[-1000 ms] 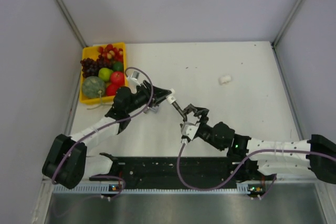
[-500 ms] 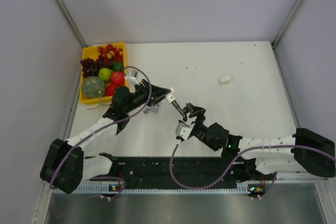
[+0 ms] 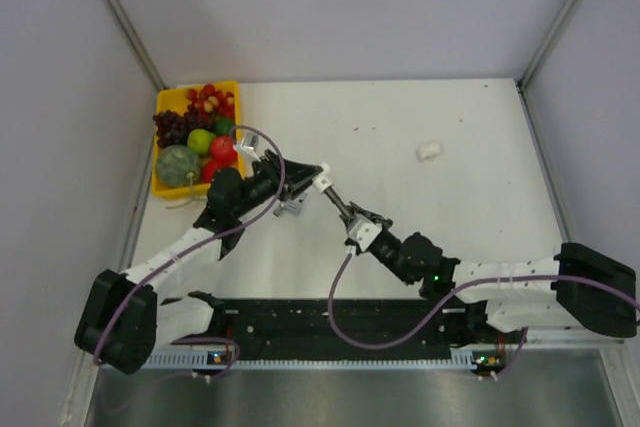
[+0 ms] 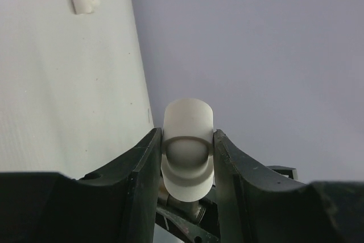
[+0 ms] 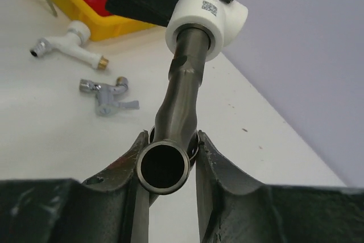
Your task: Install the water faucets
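Observation:
My left gripper (image 4: 186, 138) is shut on a white plastic elbow fitting (image 4: 187, 146), held above the table's middle (image 3: 322, 185). A dark grey metal faucet (image 5: 185, 83) sticks out of that fitting (image 5: 207, 21), and my right gripper (image 5: 169, 140) is shut on the faucet's spout end. In the top view the right gripper (image 3: 354, 219) meets the faucet (image 3: 340, 205) just right of the left gripper (image 3: 316, 173). On the table lie a white-bodied faucet (image 5: 68, 44) and a silvery faucet (image 5: 108, 96).
A yellow tray (image 3: 160, 187) of toy fruit stands at the far left, beside the left arm. A loose white fitting (image 3: 428, 152) lies at the back right of the table. Grey walls close the table in on three sides.
My right gripper has gone from open to shut on the dark grey faucet. The left gripper has kept its hold on the fitting.

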